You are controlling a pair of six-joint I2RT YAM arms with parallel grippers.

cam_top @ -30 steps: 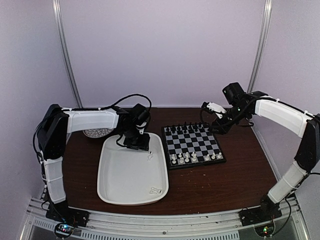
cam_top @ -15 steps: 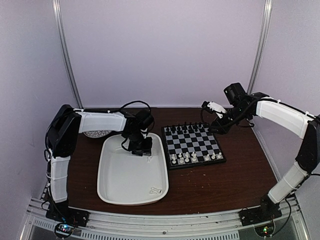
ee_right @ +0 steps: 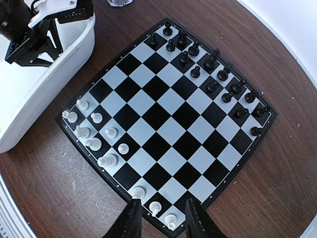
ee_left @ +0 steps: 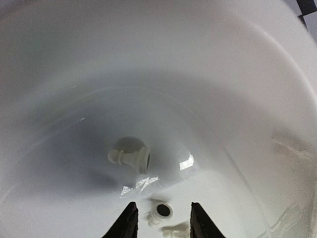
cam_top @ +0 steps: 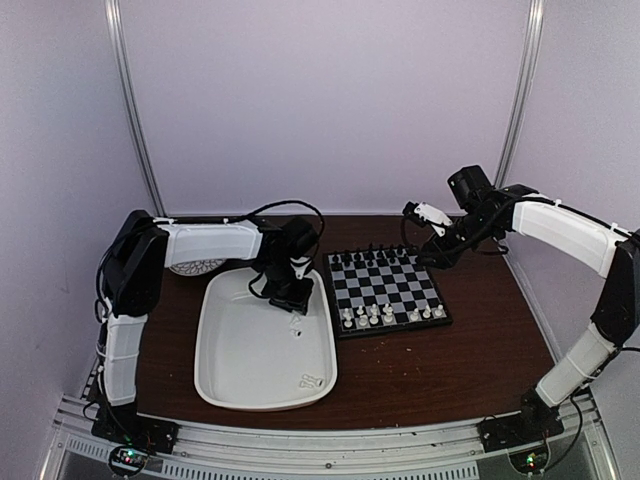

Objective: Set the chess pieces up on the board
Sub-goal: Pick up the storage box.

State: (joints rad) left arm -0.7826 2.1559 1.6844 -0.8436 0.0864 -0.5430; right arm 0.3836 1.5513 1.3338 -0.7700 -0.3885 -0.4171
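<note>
The board point(cam_top: 392, 283) lies at mid-table, with black chessmen point(cam_top: 370, 257) along its far edge. Several white chess pieces point(cam_top: 375, 315) stand on its near rows point(ee_right: 94, 144). My left gripper point(cam_top: 292, 304) is down in the white tray point(cam_top: 240, 385), by its far right side. Its jaws point(ee_left: 162, 222) are open on either side of a white piece point(ee_left: 161, 212) that lies on the tray floor, without touching it. Another white piece point(ee_left: 130, 156) lies just beyond, and more point(cam_top: 311, 381) lie at the tray's near right corner. My right gripper point(cam_top: 420, 216) hovers high at the board's right side, open point(ee_right: 162, 222) and holding nothing.
A patterned round dish point(cam_top: 195, 266) sits behind the tray at the back left. The tray's right rim point(ee_right: 47, 91) runs close beside the board's left edge point(ee_right: 64, 131). Dark wood table point(cam_top: 440, 360) surrounds both.
My left arm has moved right along the tray's far end, and its jaws have narrowed around a lying piece. The right arm has stayed put.
</note>
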